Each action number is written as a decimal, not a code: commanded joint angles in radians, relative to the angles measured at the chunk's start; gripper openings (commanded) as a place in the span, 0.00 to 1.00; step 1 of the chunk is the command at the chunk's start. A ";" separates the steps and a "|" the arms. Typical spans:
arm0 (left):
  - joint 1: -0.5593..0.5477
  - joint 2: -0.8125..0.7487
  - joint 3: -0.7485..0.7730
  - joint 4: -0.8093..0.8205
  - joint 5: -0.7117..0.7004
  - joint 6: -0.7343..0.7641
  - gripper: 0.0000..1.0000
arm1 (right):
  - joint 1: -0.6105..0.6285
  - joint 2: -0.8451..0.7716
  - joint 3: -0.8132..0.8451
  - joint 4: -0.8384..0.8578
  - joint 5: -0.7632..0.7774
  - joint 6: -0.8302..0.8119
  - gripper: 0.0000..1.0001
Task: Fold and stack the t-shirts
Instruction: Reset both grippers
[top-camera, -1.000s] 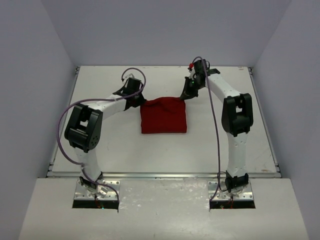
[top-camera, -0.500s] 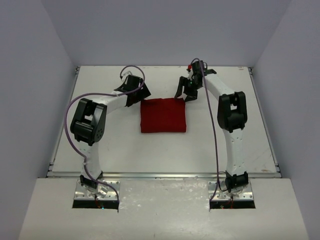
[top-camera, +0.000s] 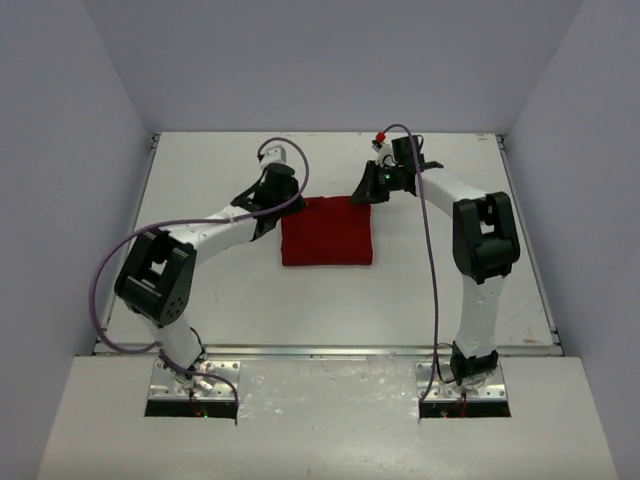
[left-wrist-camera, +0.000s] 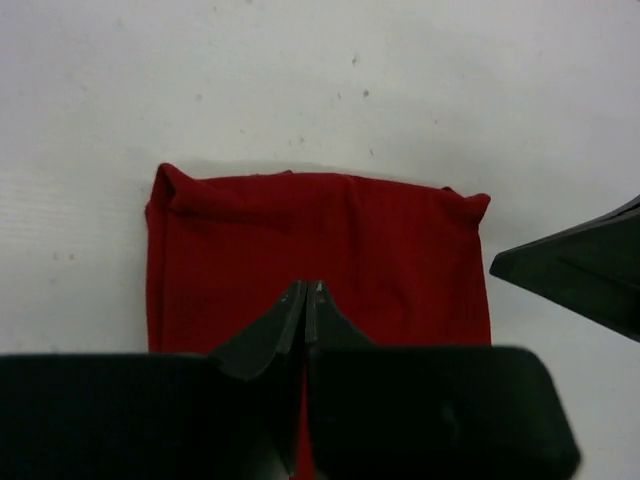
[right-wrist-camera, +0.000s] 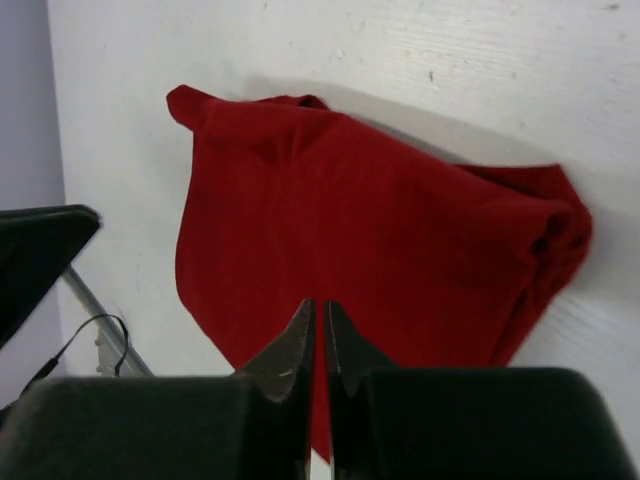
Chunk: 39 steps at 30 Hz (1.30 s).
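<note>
Red t-shirt (top-camera: 327, 232) lies folded into a rough square on the tabletop (top-camera: 220, 290), frame centre (top view). At its upper-left corner, the left pincer (left-wrist-camera: 308, 292) — tips pressed together. At the upper-right corner, the right pincer (right-wrist-camera: 320, 308) — tips likewise together, no cloth visibly pinched.

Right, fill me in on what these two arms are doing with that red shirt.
Two robot arms are working on one deep-red t-shirt, which lies folded into a compact rectangle on the white table. The left claw is by the shirt's far left corner and the right claw is by its far right corner. Both claws look shut with no cloth between their fingers, so neither appears to hold the shirt. No second shirt is in view.
</note>
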 joint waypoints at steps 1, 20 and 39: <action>0.039 0.154 0.034 0.121 0.187 0.045 0.00 | 0.007 0.088 0.007 0.213 -0.177 0.052 0.01; 0.151 0.548 0.375 -0.024 0.162 0.013 0.00 | -0.065 0.371 0.179 0.210 -0.181 0.163 0.02; 0.159 -0.102 0.295 -0.345 -0.107 -0.002 1.00 | -0.053 -0.003 0.380 -0.218 0.054 -0.018 0.99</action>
